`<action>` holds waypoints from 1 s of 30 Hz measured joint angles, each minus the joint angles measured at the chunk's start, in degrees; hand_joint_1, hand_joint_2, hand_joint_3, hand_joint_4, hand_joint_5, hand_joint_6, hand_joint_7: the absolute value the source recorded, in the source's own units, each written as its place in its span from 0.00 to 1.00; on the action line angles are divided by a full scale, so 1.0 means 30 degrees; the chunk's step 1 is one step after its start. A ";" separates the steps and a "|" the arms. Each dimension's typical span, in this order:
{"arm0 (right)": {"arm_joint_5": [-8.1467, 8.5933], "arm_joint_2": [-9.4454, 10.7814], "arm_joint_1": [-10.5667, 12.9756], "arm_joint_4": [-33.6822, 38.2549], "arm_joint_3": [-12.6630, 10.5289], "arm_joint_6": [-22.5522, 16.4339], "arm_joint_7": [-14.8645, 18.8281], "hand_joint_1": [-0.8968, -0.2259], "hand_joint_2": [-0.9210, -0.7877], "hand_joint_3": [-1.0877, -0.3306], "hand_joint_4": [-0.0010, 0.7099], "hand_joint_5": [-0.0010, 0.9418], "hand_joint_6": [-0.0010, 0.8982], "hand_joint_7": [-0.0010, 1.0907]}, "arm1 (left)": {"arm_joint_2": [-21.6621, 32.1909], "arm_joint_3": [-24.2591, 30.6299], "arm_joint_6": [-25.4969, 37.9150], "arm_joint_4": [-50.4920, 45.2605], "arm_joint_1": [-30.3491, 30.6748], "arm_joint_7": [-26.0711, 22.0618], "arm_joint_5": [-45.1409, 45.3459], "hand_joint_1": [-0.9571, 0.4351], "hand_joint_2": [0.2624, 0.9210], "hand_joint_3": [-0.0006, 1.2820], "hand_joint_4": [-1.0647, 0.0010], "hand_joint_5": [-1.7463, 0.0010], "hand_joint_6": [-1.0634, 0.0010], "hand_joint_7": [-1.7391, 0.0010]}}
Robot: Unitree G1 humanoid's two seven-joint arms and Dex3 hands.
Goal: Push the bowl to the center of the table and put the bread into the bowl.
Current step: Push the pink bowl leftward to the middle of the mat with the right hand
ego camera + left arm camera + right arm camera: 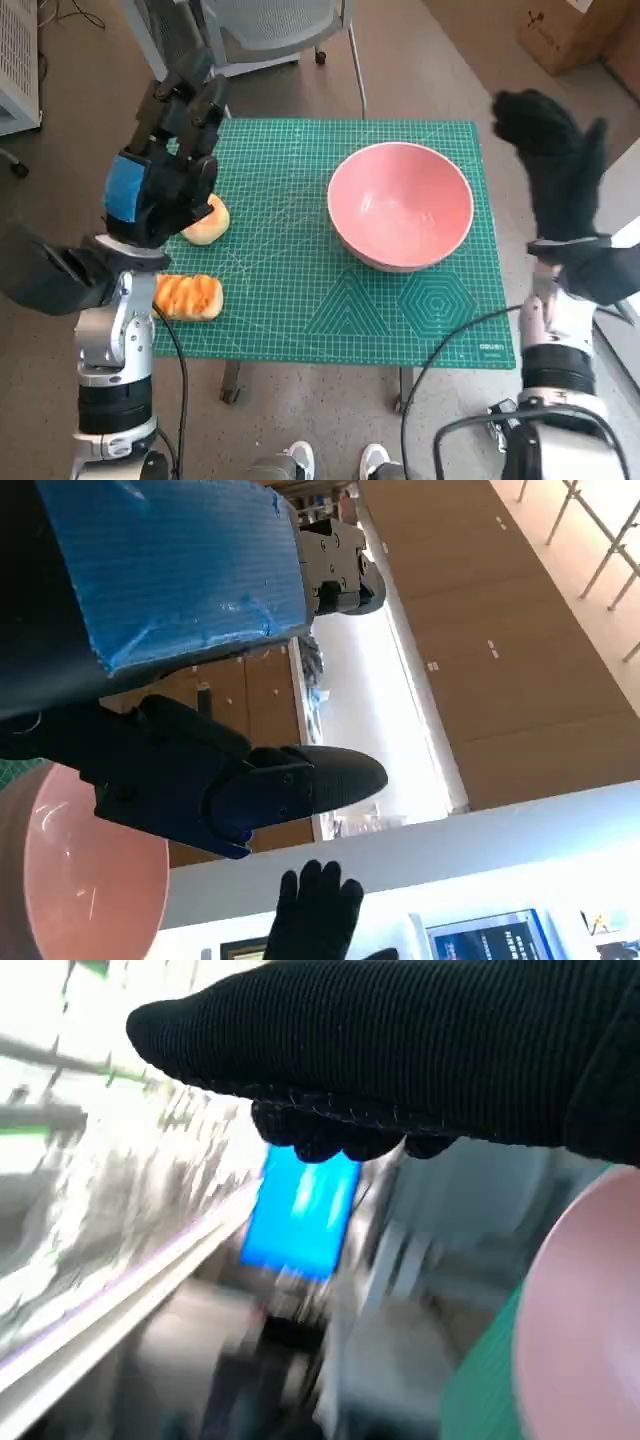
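Bread sits at the near left edge of the green gridded cutting mat (pixel 300 290): a striped orange-brown loaf (pixel 187 296) nearest, a pale round bun (pixel 207 221) just beyond, partly under the raised, blue-taped black left hand (pixel 165 160), fingers apart and grasping nothing. Farther right, the glossy pink round bowl (pixel 401 205) stands empty. Small print at the mat's near right corner is unreadable. Right of the table, the black knitted-glove right hand (pixel 550 150) is lifted, released.
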 measured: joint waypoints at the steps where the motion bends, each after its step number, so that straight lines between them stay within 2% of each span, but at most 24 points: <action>1: -0.0174 -0.0040 -0.0082 0.0393 -0.0011 -0.0018 -0.0344 0.46 0.00 0.47 0.28 0.00 0.35 0.01 | -0.0005 -0.0007 -0.0024 0.0001 0.0009 0.0005 0.0031 0.19 1.00 0.40 0.98 1.00 1.00 0.78; 4: -0.0623 -0.0101 -0.0231 0.1622 -0.0013 0.0007 -0.1269 0.47 0.00 0.45 0.25 0.00 0.34 0.01 | -0.0034 -0.0052 -0.0067 0.0005 0.0010 0.0009 0.0086 0.19 1.00 0.40 0.98 1.00 1.00 0.78; 7: -0.0907 -0.0096 -0.0273 0.2617 -0.0003 0.0272 -0.1726 0.48 0.00 0.45 0.22 0.00 0.34 0.01 | -0.0068 -0.0082 -0.0070 0.0006 0.0011 0.0029 0.0097 0.18 1.00 0.40 0.98 1.00 1.00 0.78; 13: -0.1279 -0.0094 -0.0289 0.3862 -0.0016 0.1331 -0.1922 0.49 0.00 0.45 0.20 0.00 0.33 0.00 | -0.0093 -0.0110 -0.0069 0.0005 0.0022 0.0171 0.0095 0.18 1.00 0.40 0.98 1.00 1.00 0.78; 14: -0.1299 -0.0093 -0.0289 0.3983 -0.0021 0.1508 -0.1928 0.50 0.00 0.46 0.17 0.00 0.33 0.00 | -0.0093 -0.0116 -0.0070 0.0005 0.0028 0.0178 0.0095 0.18 1.00 0.40 0.98 1.00 1.00 0.78; 19: -0.1305 -0.0068 -0.0292 0.4544 -0.0112 0.2802 -0.1992 0.50 0.00 0.48 0.14 0.00 0.33 0.00 | -0.0092 -0.0124 -0.0070 0.0003 0.0127 0.0177 0.0096 0.18 1.00 0.40 0.98 1.00 1.00 0.78; 25: -0.1456 0.0170 -0.0289 0.4837 -0.0023 0.4094 -0.2515 0.51 0.00 0.46 0.22 0.03 0.34 0.01 | -0.0074 -0.0118 -0.0071 0.0004 0.0274 0.0164 0.0099 0.18 1.00 0.39 0.97 1.00 1.00 0.77; 30: -0.1707 0.0728 -0.0288 0.4957 0.0025 0.4993 -0.3059 0.49 0.00 0.44 0.25 0.03 0.36 0.02 | -0.0028 -0.0116 -0.0122 0.0004 0.0299 0.0165 0.0146 0.18 1.00 0.39 0.97 1.00 1.00 0.77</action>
